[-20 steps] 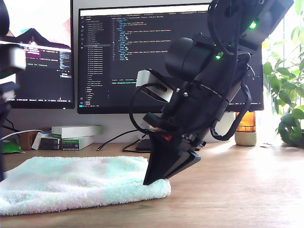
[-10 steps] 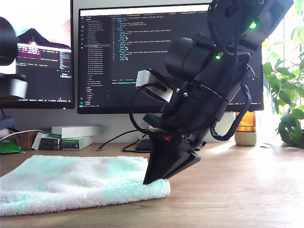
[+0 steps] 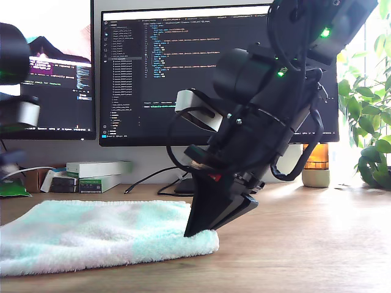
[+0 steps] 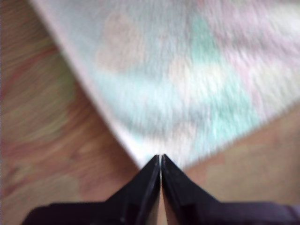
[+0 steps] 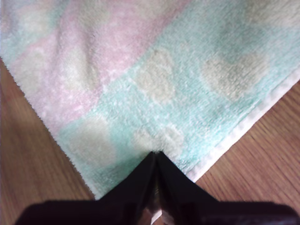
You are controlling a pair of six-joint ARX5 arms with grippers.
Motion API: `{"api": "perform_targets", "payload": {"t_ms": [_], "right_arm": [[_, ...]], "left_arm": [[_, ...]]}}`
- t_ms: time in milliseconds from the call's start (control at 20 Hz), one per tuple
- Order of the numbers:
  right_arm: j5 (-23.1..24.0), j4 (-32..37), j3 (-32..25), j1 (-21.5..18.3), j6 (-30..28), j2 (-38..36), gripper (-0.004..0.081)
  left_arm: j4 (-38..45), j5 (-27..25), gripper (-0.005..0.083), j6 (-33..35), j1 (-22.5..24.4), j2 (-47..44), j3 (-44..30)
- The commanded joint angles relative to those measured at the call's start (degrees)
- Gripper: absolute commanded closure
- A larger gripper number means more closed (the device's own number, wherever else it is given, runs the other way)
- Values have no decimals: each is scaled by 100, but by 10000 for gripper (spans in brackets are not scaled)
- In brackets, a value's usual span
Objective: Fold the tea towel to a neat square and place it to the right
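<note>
Now our second end effector (image 3: 197,231) touches the tea towel (image 3: 91,235), which stretches toward the exterior view's left; our first end effector (image 4: 161,159) hangs closed.

Wood desk (image 3: 317,244), warm grain. Behind the pincer (image 3: 198,231): big monitor (image 3: 153,79) with dark code editor; second monitor (image 3: 55,73) further off on the exterior view's left. Boxes (image 3: 98,174) stacked under the screens, cable (image 3: 146,180) trailing beside them. Plant (image 3: 366,122) and amber lamp (image 3: 316,162) on the pincer's far side, strong daylight there.
</note>
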Motion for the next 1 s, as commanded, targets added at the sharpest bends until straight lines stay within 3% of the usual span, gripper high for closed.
{"api": "perform_targets", "payload": {"t_ms": [0,250,700,800,950], "right_arm": [[39,-68,-184,-15,-24,247,781],[-212,-76,-33,-13,7,160,781],[-192,-227,319,-20,144,-420,781],[-190,-374,319,-20,90,-518,781],[-181,-780,319,-15,-498,-682,781]], "left_arm": [[-96,7,795,11,7,-297,129],[144,9,795,39,7,-986,162],[999,203,795,466,7,-981,162],[1217,426,795,542,7,-973,160],[1620,973,795,728,7,-931,157]]}}
